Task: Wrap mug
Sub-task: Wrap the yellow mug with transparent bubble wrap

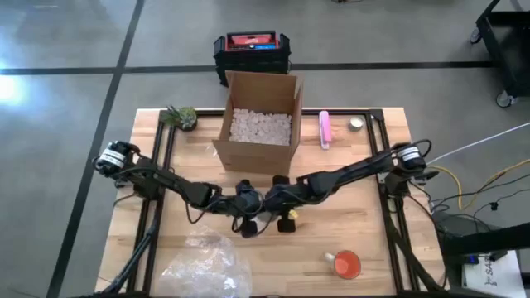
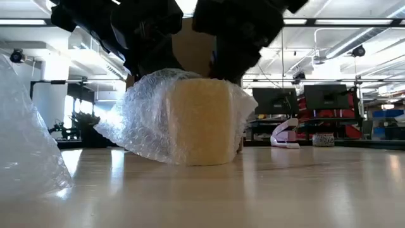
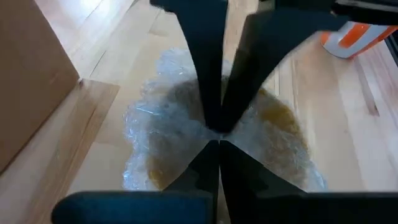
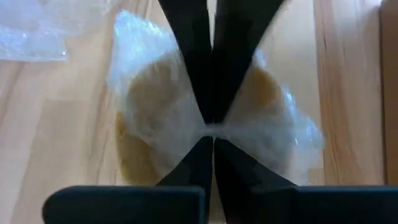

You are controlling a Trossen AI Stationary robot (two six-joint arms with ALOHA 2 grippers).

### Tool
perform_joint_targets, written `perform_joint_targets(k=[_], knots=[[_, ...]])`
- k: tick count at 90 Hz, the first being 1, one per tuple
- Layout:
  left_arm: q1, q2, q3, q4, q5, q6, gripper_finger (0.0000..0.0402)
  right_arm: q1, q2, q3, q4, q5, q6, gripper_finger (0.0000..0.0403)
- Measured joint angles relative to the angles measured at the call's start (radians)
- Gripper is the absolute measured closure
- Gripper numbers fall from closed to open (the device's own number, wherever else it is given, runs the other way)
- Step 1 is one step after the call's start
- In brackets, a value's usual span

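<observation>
A pale yellow mug (image 2: 199,120) stands on the table, covered in a sheet of bubble wrap (image 2: 149,117) whose edges spread onto the wood. Both grippers hang over its top, tip to tip. My left gripper (image 3: 219,142) and my right gripper (image 4: 213,138) are each shut on the wrap gathered over the mug. In the high view the arms meet near the table's middle and hide the mug; the left gripper (image 1: 251,203) is beside the right gripper (image 1: 279,200). My left gripper pinches the bubble wrap bunched on top of the mug (image 3: 202,132) between its two fingers, coming from above and pointing down. The mug stays on the table under the wrap. My right gripper pinches the same gathered wrap (image 4: 227,132) between its two fingers from above, right against the left gripper's tips. The wrap spreads out slack around the mug's sides.
An open cardboard box (image 1: 258,120) of packing peanuts stands just behind the mug. A loose heap of bubble wrap (image 1: 203,266) lies at the near left, an orange and white object (image 1: 344,265) at the near right, a pink item (image 1: 325,130) and a small plant (image 1: 180,117) at the back.
</observation>
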Motion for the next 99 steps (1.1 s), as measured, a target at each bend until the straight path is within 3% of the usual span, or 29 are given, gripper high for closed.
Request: perform_joint_targets(k=[21, 39, 56, 69, 83, 99], knots=[[0.0, -0.029, -0.001, -0.014, 0.01, 0.002, 0.0402, 0.0, 0.088, 0.072, -0.092, 0.005, -0.027, 0.0401], [-0.003, -0.133, -0.001, -0.07, 0.039, -0.018, 0.0402, 0.0, 0.1, 0.077, -0.097, 0.004, -0.029, 0.0401], [-0.036, -0.237, 0.0, -0.275, 0.083, -0.116, 0.0402, -0.002, 0.095, 0.076, -0.099, -0.001, -0.035, 0.0401], [-0.092, -0.236, -0.044, -0.422, 0.117, -0.227, 0.0402, -0.002, 0.095, 0.075, -0.095, 0.0, -0.041, 0.0401], [-0.144, -0.163, -0.139, -0.187, 0.17, -0.261, 0.0402, -0.002, 0.096, 0.074, -0.073, -0.001, -0.042, 0.0401], [-0.137, -0.08, -0.149, 0.145, 0.157, -0.197, 0.0402, -0.002, 0.096, 0.073, -0.057, -0.002, -0.041, 0.0401]])
